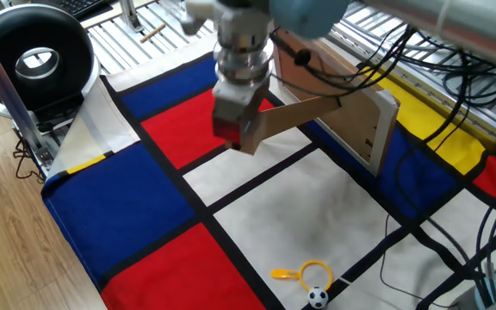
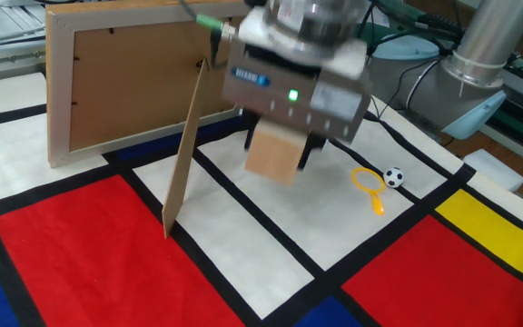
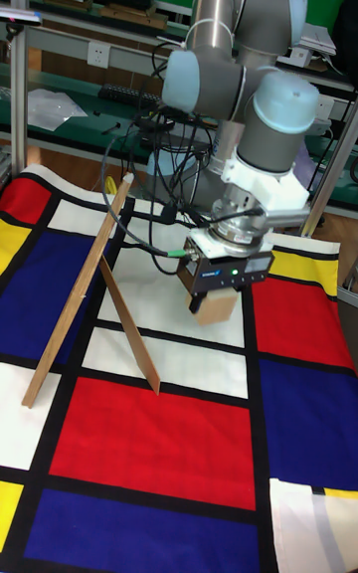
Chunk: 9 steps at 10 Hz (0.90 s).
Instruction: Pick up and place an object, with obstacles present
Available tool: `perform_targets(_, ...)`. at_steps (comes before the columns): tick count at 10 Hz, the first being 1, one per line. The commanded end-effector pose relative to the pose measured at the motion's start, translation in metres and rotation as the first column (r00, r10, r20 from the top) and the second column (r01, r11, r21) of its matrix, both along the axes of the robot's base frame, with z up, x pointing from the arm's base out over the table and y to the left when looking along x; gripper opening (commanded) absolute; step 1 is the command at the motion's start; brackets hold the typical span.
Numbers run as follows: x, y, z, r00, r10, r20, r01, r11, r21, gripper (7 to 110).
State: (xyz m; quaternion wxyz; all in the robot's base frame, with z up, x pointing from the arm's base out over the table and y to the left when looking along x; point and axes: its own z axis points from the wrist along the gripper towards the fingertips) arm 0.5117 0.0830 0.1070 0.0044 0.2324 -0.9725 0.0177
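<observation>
The object, a small light-brown wooden cube (image 2: 275,156), hangs in the air between the fingers of my gripper (image 2: 278,150), which is shut on it. It shows again as the cube (image 3: 211,306) under the gripper (image 3: 213,302), above a white panel of the mat. In one fixed view the gripper (image 1: 235,131) partly hides the cube (image 1: 248,136). The obstacle, a large picture frame (image 2: 143,82), stands just behind with its brown back facing me. Its prop leg (image 2: 184,150) slants down to the mat left of the cube. Edge-on, the frame (image 3: 85,285) leans at the left.
A tiny toy football (image 2: 394,177) and a yellow ring with a handle (image 2: 368,182) lie on a white panel to the right. A black round device (image 1: 33,56) sits off the mat's corner. Cables (image 1: 455,95) run behind the frame.
</observation>
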Motion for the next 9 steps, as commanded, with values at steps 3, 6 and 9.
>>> perform_targets(3, 0.029, 0.011, -0.02, 0.998, -0.014, 0.061, 0.012, 0.999, 0.042, 7)
perform_targets(6, 0.031, -0.008, -0.013, 0.998, -0.005, 0.066, 0.008, 0.999, -0.049, 7)
perform_targets(9, 0.052, 0.012, -0.009, 0.988, 0.033, 0.153, -0.035, 0.999, 0.01, 88)
